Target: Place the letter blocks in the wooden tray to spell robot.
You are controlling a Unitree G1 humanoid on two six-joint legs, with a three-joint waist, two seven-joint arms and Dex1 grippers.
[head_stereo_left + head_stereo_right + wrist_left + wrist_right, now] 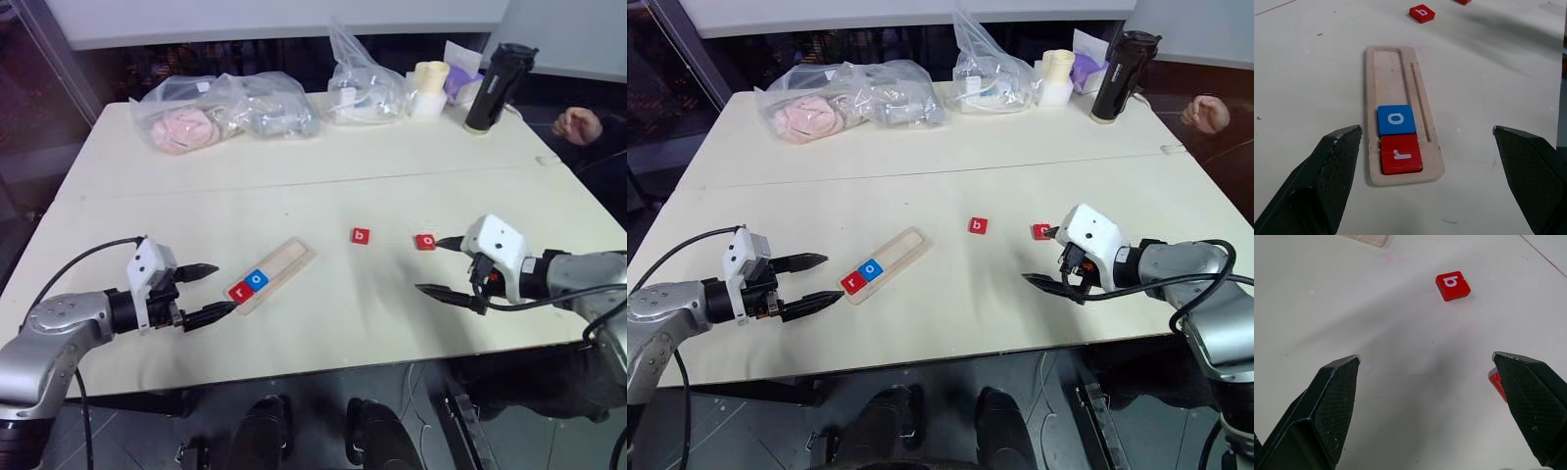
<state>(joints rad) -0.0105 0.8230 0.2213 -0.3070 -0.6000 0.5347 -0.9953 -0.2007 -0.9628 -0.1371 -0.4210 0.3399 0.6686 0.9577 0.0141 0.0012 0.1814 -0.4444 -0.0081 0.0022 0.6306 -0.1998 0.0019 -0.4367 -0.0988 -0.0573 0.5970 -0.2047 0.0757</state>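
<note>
- Narrow light wooden tray [275, 274] lying askew on the pale table [323, 166], left of centre, its near end pointing toward the left gripper.
- Holding two tiles at that near end: red square block with white "r" [238, 291] outermost, blue square block with white "o" [258, 279] touching it on the far side.
- Rest of the tray's groove bare wood.
- Red square block with white "b" [361, 236] flat on the table, right of the tray and apart from it.
- Second red square block [425, 241] further right, just beside the upper fingertip of the right gripper; letter a white "o".
- Left gripper [211, 291], black-fingered, hovering just off the tray's near end, jaws spread wide and empty, the "r" block between the fingertips' line of sight in the left wrist view.
- Right gripper [438, 266], black-fingered with a white housing, spread wide with nothing between the fingers, pointing left toward the "b" block.
- Along the far edge of the table: clear plastic bag with pink and grey contents [220, 111] at the left, second clear plastic bag of white items [364, 83] in the middle.
- Cream-coloured roll [429, 88] and purple-and-white packet [460, 70] beside that second bag, exact contents unclear.
- Tall black flask [498, 86] standing upright at the far right.
- Person's hand [578, 124] past the table's far right corner.
</note>
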